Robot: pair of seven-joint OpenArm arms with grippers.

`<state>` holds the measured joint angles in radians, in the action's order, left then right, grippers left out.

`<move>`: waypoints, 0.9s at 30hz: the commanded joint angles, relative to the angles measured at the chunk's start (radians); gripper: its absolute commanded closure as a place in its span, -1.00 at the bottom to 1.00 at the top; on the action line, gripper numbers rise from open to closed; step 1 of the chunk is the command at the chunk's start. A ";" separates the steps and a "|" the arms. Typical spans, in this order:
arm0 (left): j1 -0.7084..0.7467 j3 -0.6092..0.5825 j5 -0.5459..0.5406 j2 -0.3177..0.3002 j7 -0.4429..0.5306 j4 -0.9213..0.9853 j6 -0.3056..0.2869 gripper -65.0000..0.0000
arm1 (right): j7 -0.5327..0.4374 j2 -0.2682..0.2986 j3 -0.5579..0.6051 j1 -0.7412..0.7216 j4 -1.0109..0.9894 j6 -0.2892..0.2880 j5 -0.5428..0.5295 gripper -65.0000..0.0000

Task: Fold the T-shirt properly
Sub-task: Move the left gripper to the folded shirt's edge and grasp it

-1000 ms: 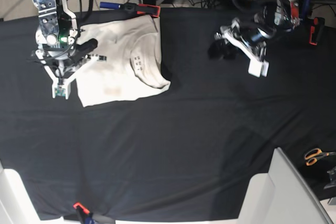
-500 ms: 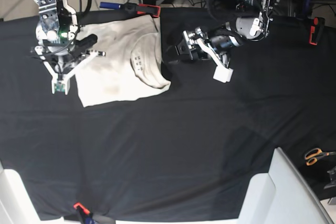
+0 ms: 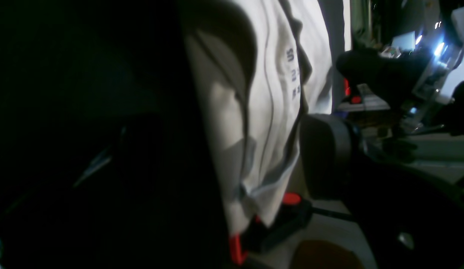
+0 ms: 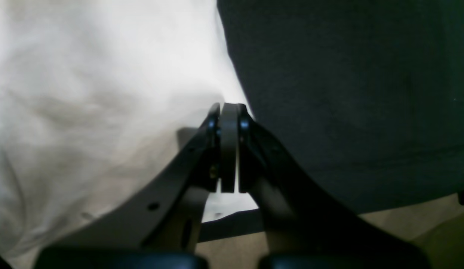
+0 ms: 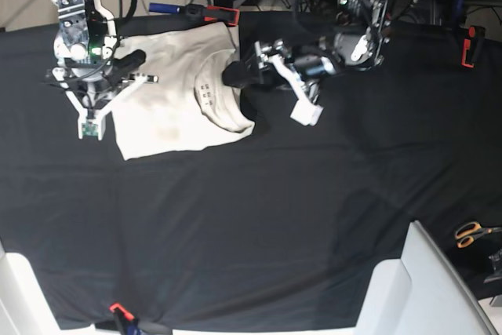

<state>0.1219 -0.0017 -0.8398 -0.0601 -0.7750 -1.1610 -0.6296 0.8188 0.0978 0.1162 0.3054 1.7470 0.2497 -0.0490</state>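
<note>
The left hand (image 5: pixel 249 76) hung spread at the T-shirt's (image 5: pixel 176 100) right edge, upper centre of frame; the right hand (image 4: pixel 229 112) sat pressed together at its left edge, cloth flat on the black surface (image 5: pixel 274 217)

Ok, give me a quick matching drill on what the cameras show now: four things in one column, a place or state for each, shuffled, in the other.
Things:
1. T-shirt
2. Left end effector
3. Right end effector
4. Scissors

Places or states:
A. shut, at the shirt's edge
B. near the table's edge, far from both arms
C. open, by the shirt's neck side
D. lying partly folded on the black cloth

Pairs: 1-D, 2-C, 3-A, 4-B
</note>
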 commanded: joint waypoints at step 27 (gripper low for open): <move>-0.149 -0.152 0.021 0.067 0.094 0.200 0.004 -0.71 | -0.016 0.004 -0.010 -0.005 0.018 0.003 0.007 1.00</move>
<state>-0.0200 -0.1532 -0.8299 0.0055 -0.6659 -0.9585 -0.6315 0.8185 0.0986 0.1104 0.3054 1.7470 0.2501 -0.0483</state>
